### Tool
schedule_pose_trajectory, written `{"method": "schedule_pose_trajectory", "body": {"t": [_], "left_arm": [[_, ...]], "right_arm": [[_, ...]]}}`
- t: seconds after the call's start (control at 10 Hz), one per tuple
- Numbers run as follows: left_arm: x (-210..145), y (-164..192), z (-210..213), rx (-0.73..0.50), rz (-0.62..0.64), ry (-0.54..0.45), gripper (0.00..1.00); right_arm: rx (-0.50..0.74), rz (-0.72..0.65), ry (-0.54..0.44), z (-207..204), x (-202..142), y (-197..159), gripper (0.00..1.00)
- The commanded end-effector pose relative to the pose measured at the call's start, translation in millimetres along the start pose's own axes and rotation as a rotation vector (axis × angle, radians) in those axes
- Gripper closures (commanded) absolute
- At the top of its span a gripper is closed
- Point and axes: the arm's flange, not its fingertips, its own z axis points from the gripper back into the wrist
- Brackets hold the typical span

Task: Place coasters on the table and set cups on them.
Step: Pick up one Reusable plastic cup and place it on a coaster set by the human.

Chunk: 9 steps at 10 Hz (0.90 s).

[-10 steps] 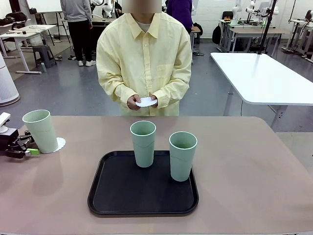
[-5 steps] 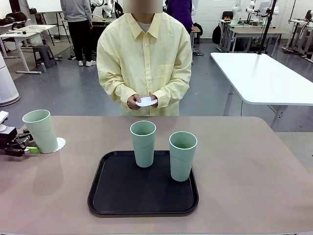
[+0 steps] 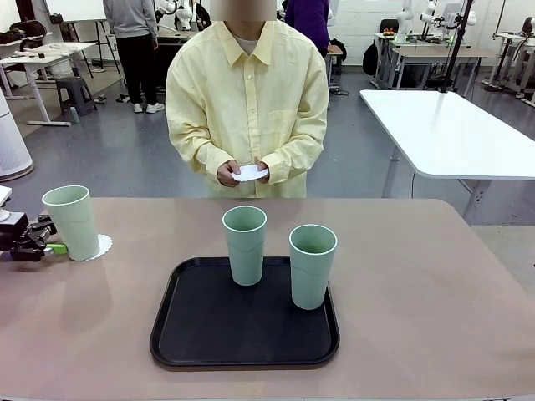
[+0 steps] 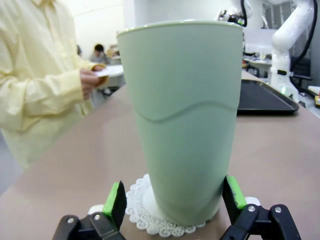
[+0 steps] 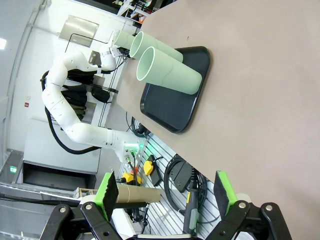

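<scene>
A mint-green cup (image 3: 72,222) stands upright on a white scalloped coaster (image 3: 103,246) at the left of the beige table (image 3: 418,284). My left gripper (image 3: 43,238) is open just left of it. In the left wrist view the green pads (image 4: 116,200) flank the base of that cup (image 4: 182,115) without gripping it, and the coaster (image 4: 145,220) shows beneath. Two more cups (image 3: 244,245) (image 3: 312,266) stand on the black tray (image 3: 242,334). The person holds white coasters (image 3: 250,173) in both hands. My right gripper (image 5: 165,192) is open and holds nothing, off the table's edge.
The person stands at the far edge, hands above it. Bare tabletop lies right of the tray (image 5: 175,105) and between the tray and the left cup. A white table (image 3: 451,134) stands beyond at the right.
My left gripper has hardly moved and is still by the cup on the coaster. The person and the tray cups have stayed put.
</scene>
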Motion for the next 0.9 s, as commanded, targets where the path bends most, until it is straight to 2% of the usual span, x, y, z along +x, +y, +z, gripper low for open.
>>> {"method": "schedule_pose_trajectory", "body": {"t": [0.0,0.6,0.8], "left_arm": [[3,-1,1,0.021,-0.043,-0.015,0.00],[9,-5,6,0.024,-0.041,0.006,0.00],[19,-11,12,0.044,-0.013,0.074,0.00]], "right_arm": [[0.008,-0.001,-0.004,0,0,0,0.00],[0.008,-0.001,-0.004,0,0,0,0.00],[0.008,-0.001,-0.004,0,0,0,0.00]]}}
